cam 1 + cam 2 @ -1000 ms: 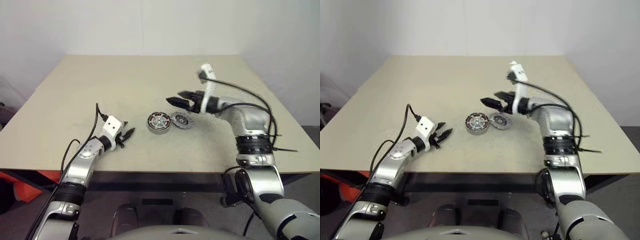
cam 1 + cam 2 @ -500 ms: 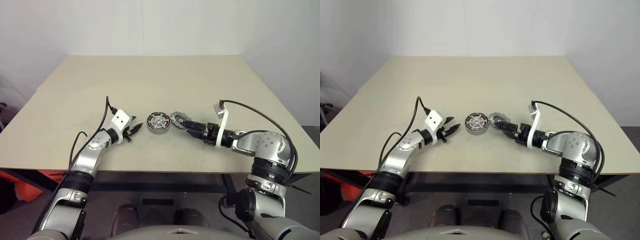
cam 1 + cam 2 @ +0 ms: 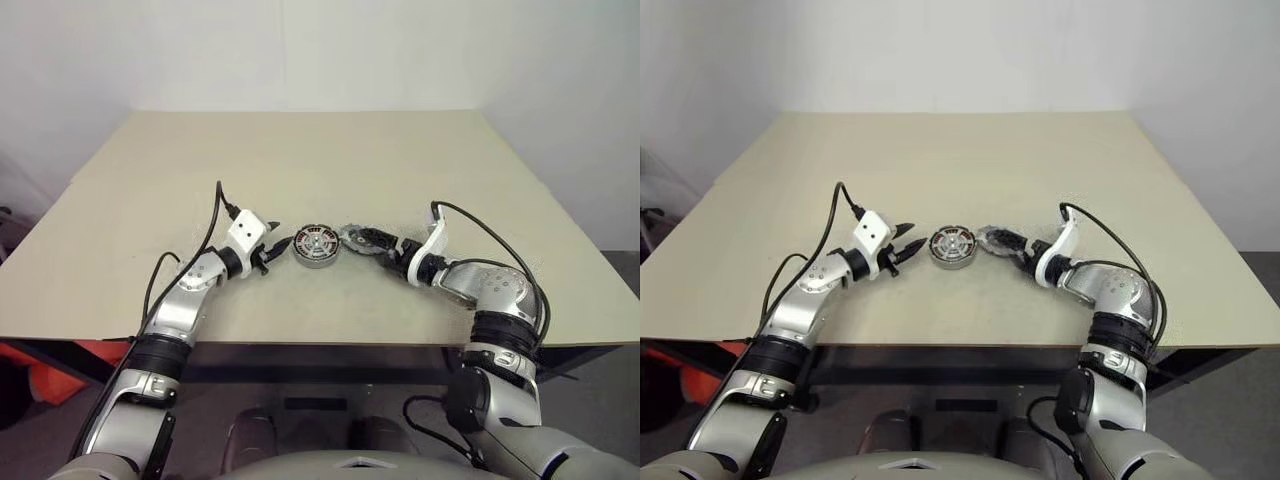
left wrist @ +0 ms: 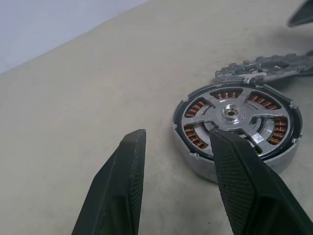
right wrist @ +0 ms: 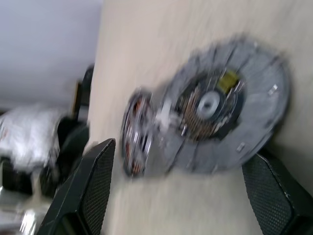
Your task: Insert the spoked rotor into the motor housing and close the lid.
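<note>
Right pincer [image 3: 372, 238]: low over the surface, pointing toward centre, spread wide. In its wrist view the two fingers [image 5: 83, 188] stand on either side of the lid [image 5: 230, 105] with a gap to the left one only; no grip visible yet. Nearer arm to the lid.

Left pincer [image 3: 278, 246]: level, pointing at the housing from the opposite side, part spread, holding nothing. One fingertip [image 4: 234, 161] overlaps the housing rim in its wrist view; contact cannot be told.

Lid [image 3: 357, 238]: flat grey notched disc, lying on the surface just beside the housing, apparently touching it, on its right. No long axis; round, face up.

Housing [image 3: 317, 246]: short round cup, open side up, copper windings showing between spokes.

Rotor [image 4: 232, 113]: shiny spoked wheel, already seated in the housing. Judged: insertion done, lid placement outstanding.

Key relation: lid sits between the right fingers, with the housing just beyond it, toward the left pincer. The coming move likely needs a pinch across the lid's edge, then a short lift sideways.

Surface [image 3: 300, 160]: beige, matt, otherwise bare.

Room: plain pale wall behind.
</note>
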